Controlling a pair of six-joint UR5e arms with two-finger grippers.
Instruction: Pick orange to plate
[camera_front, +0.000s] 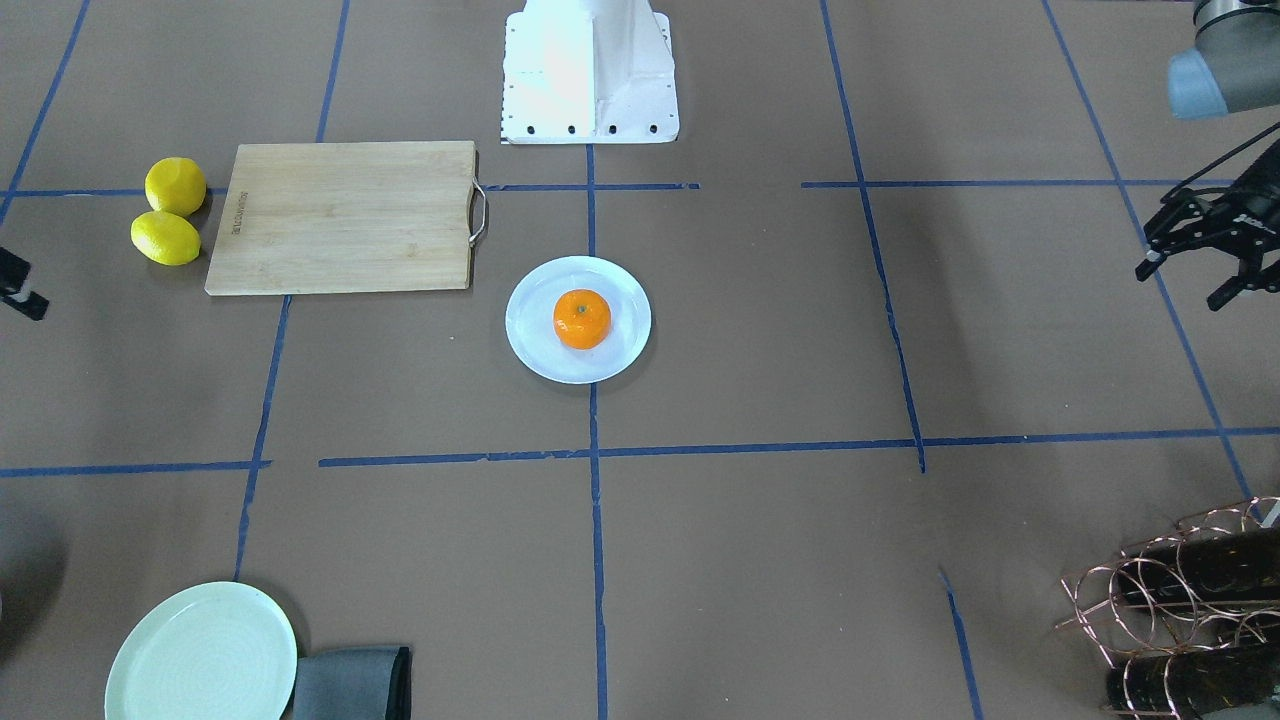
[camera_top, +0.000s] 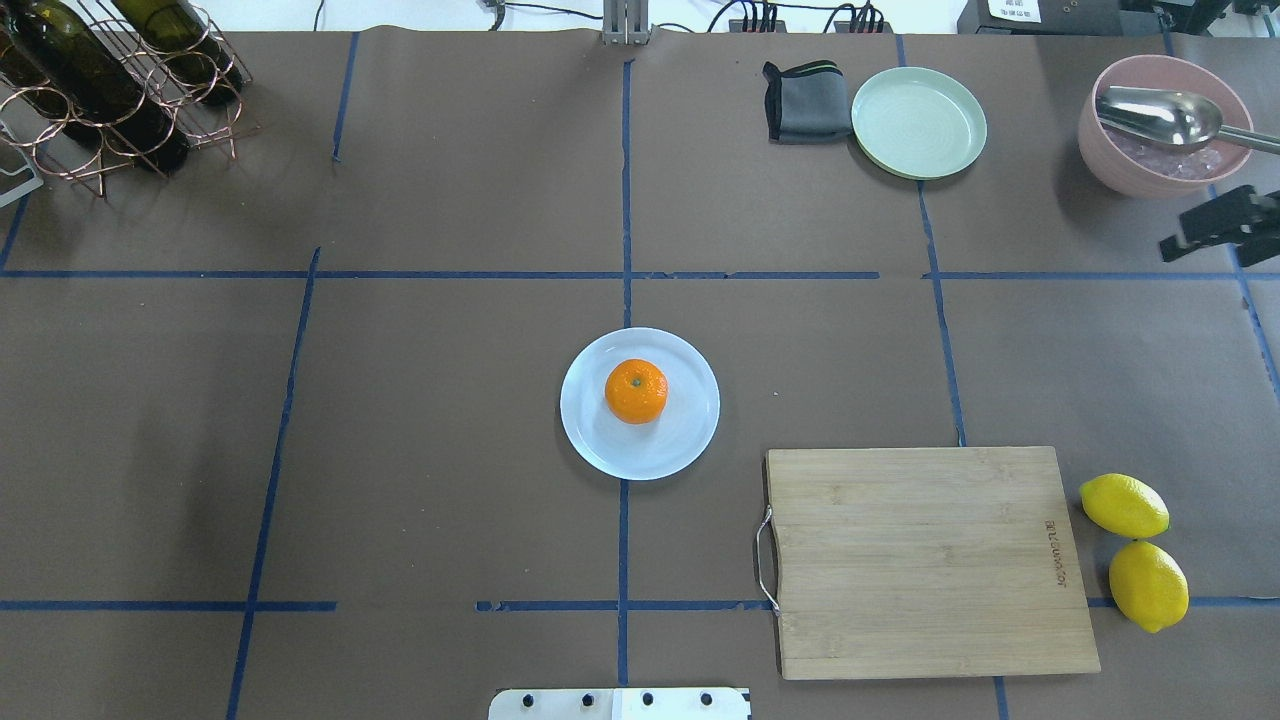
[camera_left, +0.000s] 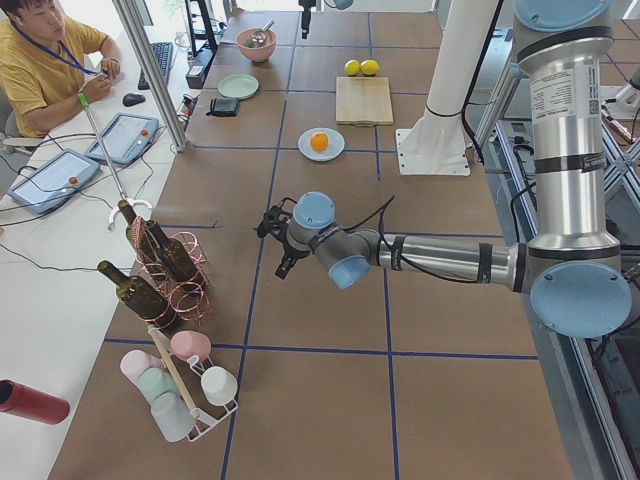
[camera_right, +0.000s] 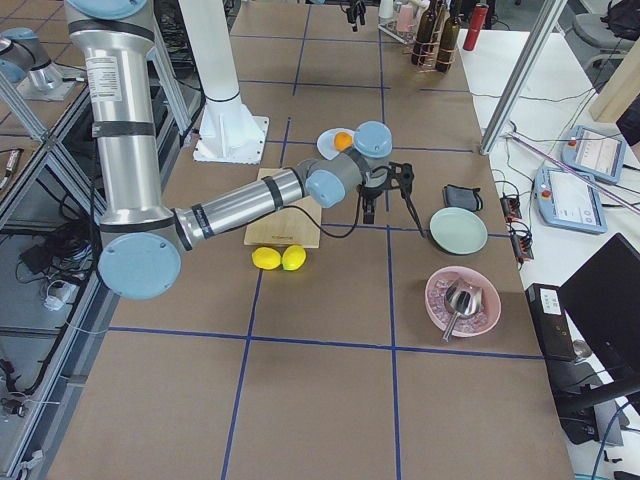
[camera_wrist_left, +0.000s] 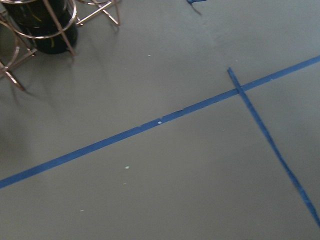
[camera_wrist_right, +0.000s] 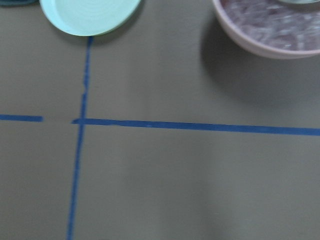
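The orange (camera_top: 636, 391) rests on the small white plate (camera_top: 600, 450) at the table's centre, stem dot facing up; it also shows in the front-facing view as the orange (camera_front: 582, 319) on the plate (camera_front: 530, 345). No gripper touches either. My left gripper (camera_front: 1185, 285) hovers far off at the table's left side, fingers spread and empty. My right gripper (camera_top: 1215, 232) sits at the far right edge near the pink bowl, only partly in view, its fingers apart and holding nothing. Neither wrist view shows fingers or fruit.
A wooden cutting board (camera_top: 930, 560) lies right of the plate, with two lemons (camera_top: 1123, 505) beside it. At the far side are a pale green plate (camera_top: 918, 122), grey cloth (camera_top: 805, 100), pink bowl with spoon (camera_top: 1165, 125) and a wine-bottle rack (camera_top: 110, 90).
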